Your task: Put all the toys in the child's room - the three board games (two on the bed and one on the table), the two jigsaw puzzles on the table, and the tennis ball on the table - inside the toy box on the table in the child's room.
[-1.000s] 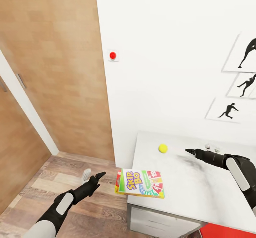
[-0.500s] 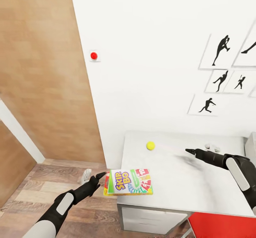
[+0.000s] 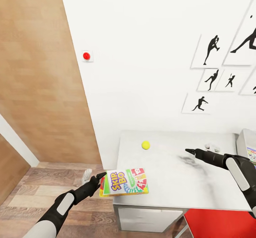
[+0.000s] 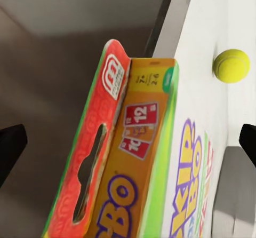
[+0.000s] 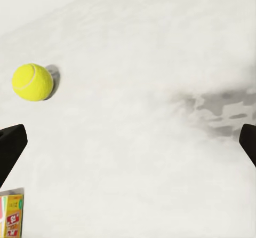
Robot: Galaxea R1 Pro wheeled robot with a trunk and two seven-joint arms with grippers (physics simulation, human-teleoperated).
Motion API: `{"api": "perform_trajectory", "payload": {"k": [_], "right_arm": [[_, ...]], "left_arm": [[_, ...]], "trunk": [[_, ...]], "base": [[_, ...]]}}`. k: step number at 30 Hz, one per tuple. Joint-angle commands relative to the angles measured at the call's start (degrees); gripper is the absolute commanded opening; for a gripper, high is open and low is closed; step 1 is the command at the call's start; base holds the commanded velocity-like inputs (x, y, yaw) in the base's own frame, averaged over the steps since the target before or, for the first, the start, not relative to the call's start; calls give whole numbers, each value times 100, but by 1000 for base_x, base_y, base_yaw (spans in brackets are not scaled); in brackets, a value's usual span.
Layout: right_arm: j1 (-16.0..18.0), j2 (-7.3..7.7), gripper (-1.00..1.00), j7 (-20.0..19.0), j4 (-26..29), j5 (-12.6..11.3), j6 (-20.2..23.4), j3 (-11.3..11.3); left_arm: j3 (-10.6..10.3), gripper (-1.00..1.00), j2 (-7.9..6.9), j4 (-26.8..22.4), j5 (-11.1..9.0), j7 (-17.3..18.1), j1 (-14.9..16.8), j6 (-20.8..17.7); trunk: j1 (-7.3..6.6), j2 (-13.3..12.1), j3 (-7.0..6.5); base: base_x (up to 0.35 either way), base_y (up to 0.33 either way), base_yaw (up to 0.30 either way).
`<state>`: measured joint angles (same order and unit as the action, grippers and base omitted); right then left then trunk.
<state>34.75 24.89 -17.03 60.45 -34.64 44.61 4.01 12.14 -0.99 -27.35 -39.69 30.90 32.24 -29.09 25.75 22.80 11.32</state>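
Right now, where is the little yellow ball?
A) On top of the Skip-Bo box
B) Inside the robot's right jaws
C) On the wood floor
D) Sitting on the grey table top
D: the tennis ball rests by itself on the table, apart from the Skip-Bo box near the left gripper, and away from the open right gripper.

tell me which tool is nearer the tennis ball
Right. The right tool hovers over the table beside the tennis ball; the left tool is off the table's corner.
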Motion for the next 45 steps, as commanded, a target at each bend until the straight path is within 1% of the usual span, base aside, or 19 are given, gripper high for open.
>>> {"api": "perform_trajectory", "payload": {"k": [1,33,45], "right_arm": [[5,-1,100,-29,2,16,30,10],[5,-2,100,-29,2,19,28,9],[5,-5,100,-29,2,16,30,10]], "left_arm": [[21,100,2,1,-23,9,5,-45],[34,100,16,1,-38,22,-41,-45],[33,100,20,1,-38,22,-42,-51]], "trunk": [[3,12,11],[3,12,11],[3,12,11]], "base": [[0,0,-33],[0,0,-9],[0,0,-117]]}}
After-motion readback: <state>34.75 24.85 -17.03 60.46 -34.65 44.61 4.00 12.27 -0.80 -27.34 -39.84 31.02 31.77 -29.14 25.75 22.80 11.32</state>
